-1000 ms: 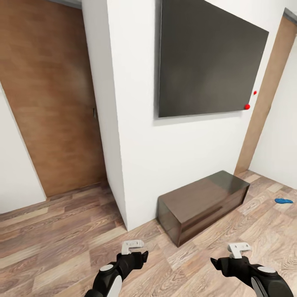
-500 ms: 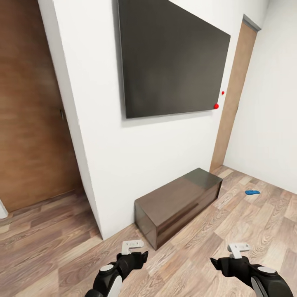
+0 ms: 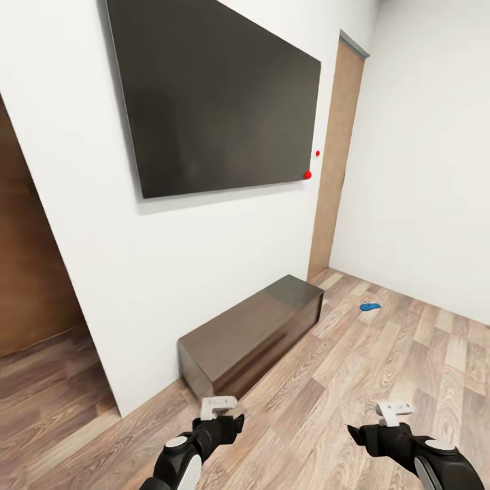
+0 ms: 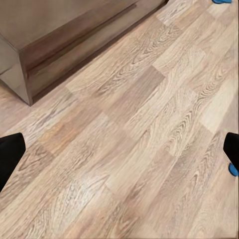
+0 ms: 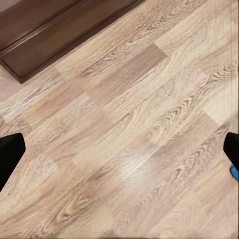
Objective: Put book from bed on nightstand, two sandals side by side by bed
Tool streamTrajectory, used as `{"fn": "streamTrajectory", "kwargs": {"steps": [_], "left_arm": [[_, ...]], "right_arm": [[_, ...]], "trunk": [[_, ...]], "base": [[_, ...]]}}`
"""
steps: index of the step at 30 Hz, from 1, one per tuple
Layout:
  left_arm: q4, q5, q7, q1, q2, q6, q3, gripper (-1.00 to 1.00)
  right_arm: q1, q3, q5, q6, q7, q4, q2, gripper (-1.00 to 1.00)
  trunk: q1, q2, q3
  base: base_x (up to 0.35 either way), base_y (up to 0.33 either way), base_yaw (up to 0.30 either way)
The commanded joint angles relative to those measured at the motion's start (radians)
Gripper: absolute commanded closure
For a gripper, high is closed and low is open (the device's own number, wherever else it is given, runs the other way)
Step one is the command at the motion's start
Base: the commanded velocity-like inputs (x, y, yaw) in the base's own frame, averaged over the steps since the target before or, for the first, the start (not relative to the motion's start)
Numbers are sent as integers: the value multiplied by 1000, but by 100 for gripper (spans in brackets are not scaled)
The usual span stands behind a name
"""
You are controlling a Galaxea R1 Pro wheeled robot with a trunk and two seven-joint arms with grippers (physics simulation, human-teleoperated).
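Camera has panned right; blue sandal (image 3: 369,307) lies beyond low cabinet (image 3: 252,333).

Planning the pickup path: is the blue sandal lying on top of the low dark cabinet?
No, the blue sandal lies on the wood floor beyond the low dark cabinet, apart from it.
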Motion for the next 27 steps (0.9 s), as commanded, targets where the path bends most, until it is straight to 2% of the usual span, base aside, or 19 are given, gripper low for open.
{"fn": "streamTrajectory", "kwargs": {"steps": [1, 14, 27], "left_arm": [[-2, 11, 9, 0, 0, 4, -1, -100], [-2, 13, 7, -1, 1, 4, 0, -100], [-2, 18, -2, -1, 2, 4, 0, -100]], "right_arm": [[-1, -1, 0, 4, 4, 0, 0, -100], [-2, 0, 0, 4, 4, 0, 1, -100], [-2, 1, 0, 4, 4, 0, 3, -100]], "trunk": [[0, -1, -1], [0, -1, -1], [0, -1, -1]], "base": [[23, -324, -268], [55, -295, -268], [275, -53, -268]]}}
